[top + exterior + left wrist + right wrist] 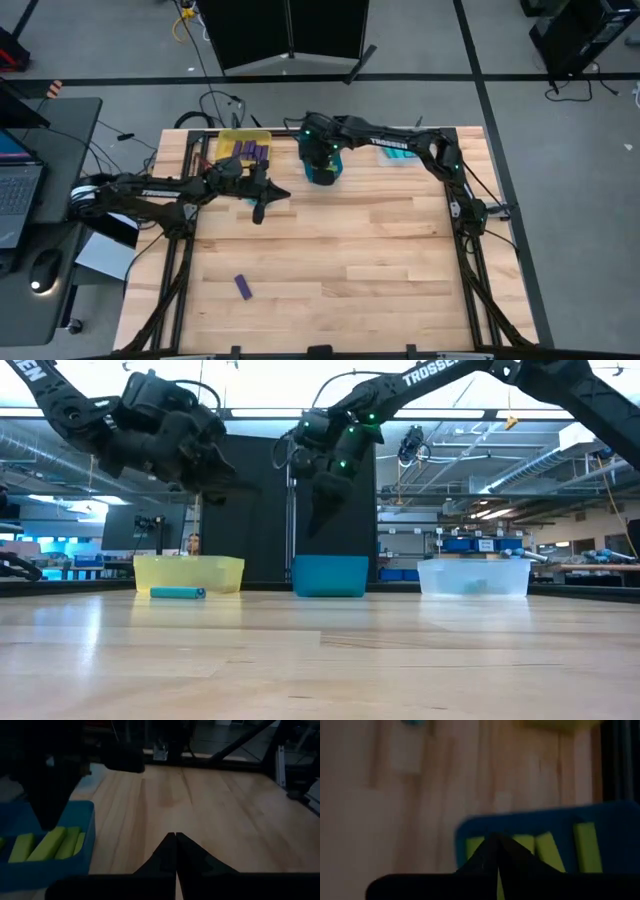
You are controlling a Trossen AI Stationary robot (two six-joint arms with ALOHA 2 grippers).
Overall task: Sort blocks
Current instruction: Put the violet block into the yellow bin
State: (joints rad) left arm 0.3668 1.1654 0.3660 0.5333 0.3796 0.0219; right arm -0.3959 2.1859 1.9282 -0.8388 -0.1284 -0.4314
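Note:
Lime yellow-green blocks (47,845) lie in the blue bin (325,172); they also show in the right wrist view (547,851). Purple blocks (250,151) lie in the yellow bin (243,140). One purple block (242,287) lies flat on the table near the front left. A cyan block (178,593) lies on the table in front of the yellow bin. My right gripper (322,160) hangs shut and empty above the blue bin, pointing down (322,510). My left gripper (262,208) is shut and empty above the table, between the yellow bin and the blue bin.
A clear bin (473,576) stands at the back right, partly under my right arm in the high view. The three bins stand in a row along the table's far edge. Bare wood (370,260) fills the middle and the near right.

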